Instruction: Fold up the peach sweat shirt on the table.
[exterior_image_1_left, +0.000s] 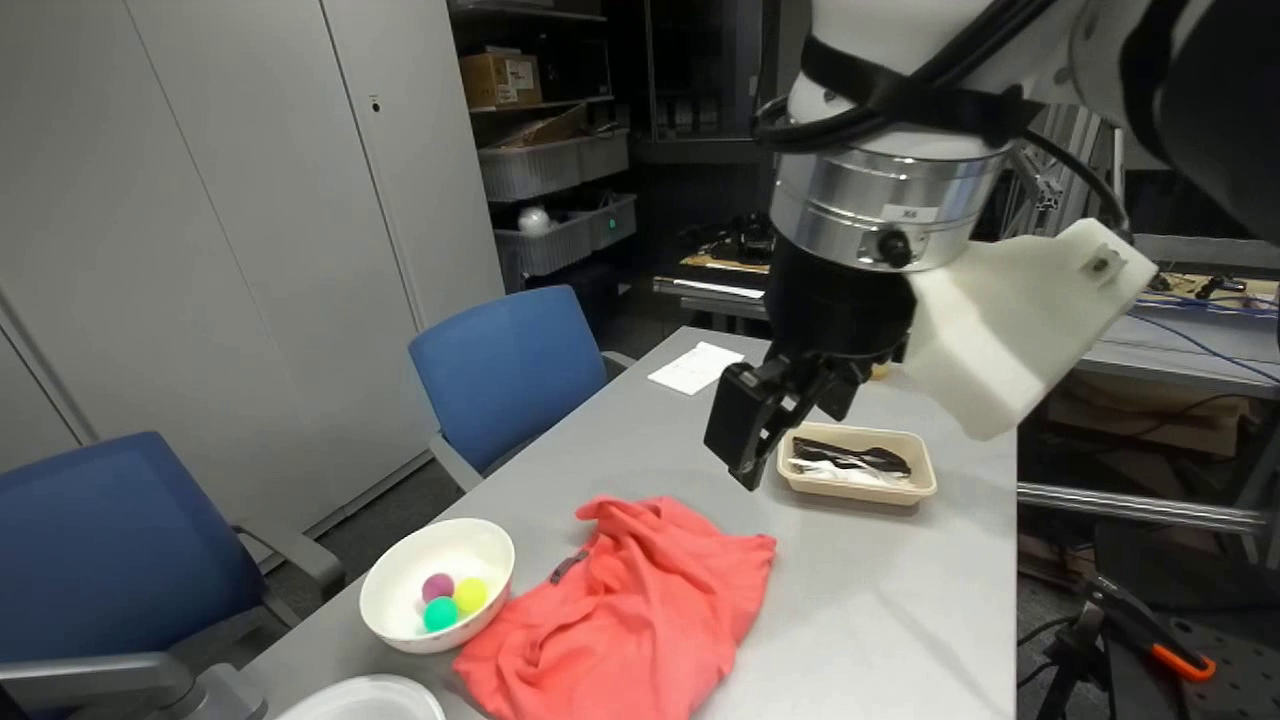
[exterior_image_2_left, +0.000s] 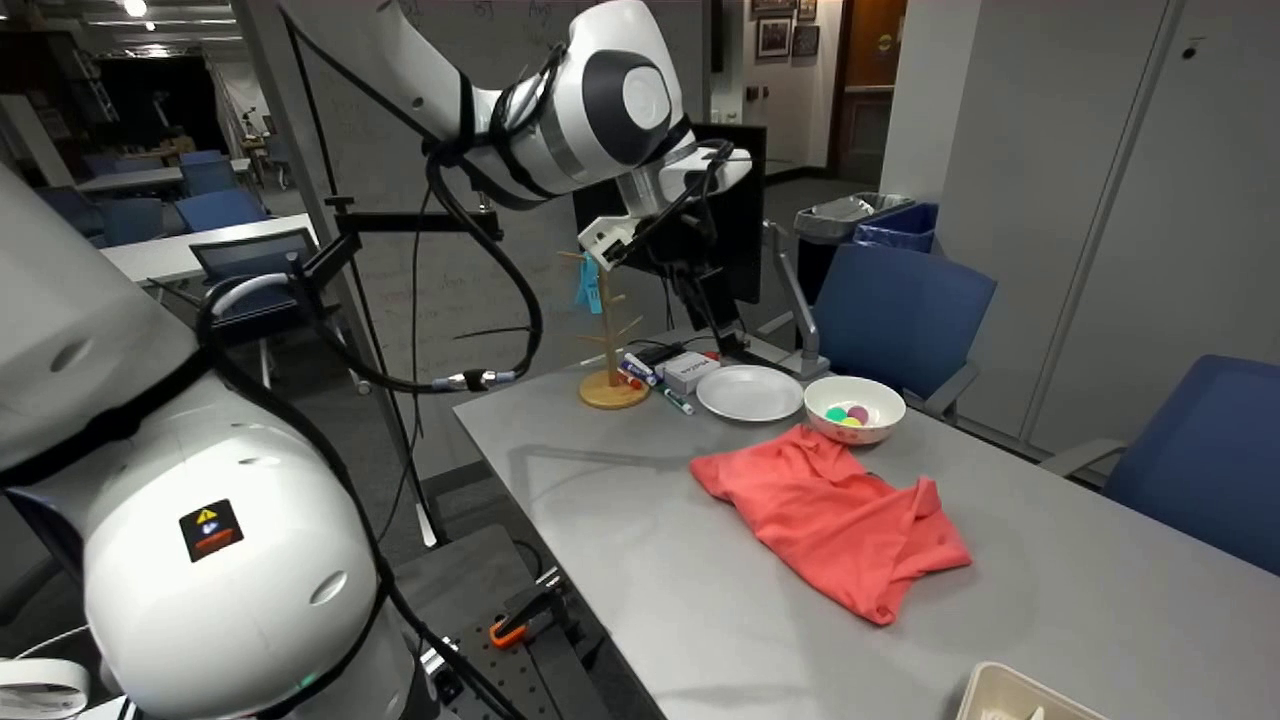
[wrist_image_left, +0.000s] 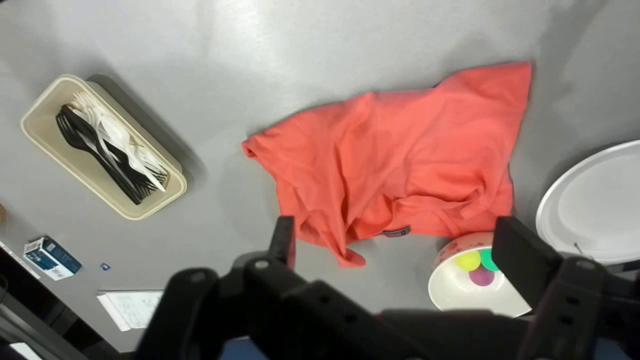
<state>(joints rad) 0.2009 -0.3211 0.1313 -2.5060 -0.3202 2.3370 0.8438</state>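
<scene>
The peach sweat shirt (exterior_image_1_left: 640, 610) lies crumpled and partly folded over on the light-grey table (exterior_image_1_left: 900, 610). It also shows in an exterior view (exterior_image_2_left: 830, 520) and in the wrist view (wrist_image_left: 400, 160). A small dark tag shows at one edge; no printed lettering is visible. In the wrist view, one sleeve-like end sticks out near the tag, and a corner points left. My gripper (wrist_image_left: 395, 225) is open and empty, its fingers wide apart. It hangs above the table, clear of the shirt, as both exterior views show (exterior_image_1_left: 785, 435) (exterior_image_2_left: 710, 310).
A white bowl (exterior_image_1_left: 400, 600) with coloured balls stands against or very close to the shirt's tag-side edge. A white plate (exterior_image_2_left: 750, 393) lies beside the bowl. A beige tray (wrist_image_left: 45, 142) holds plastic cutlery. A wooden stand (exterior_image_2_left: 607, 345), markers and a small box (exterior_image_2_left: 690, 370) stand at one end.
</scene>
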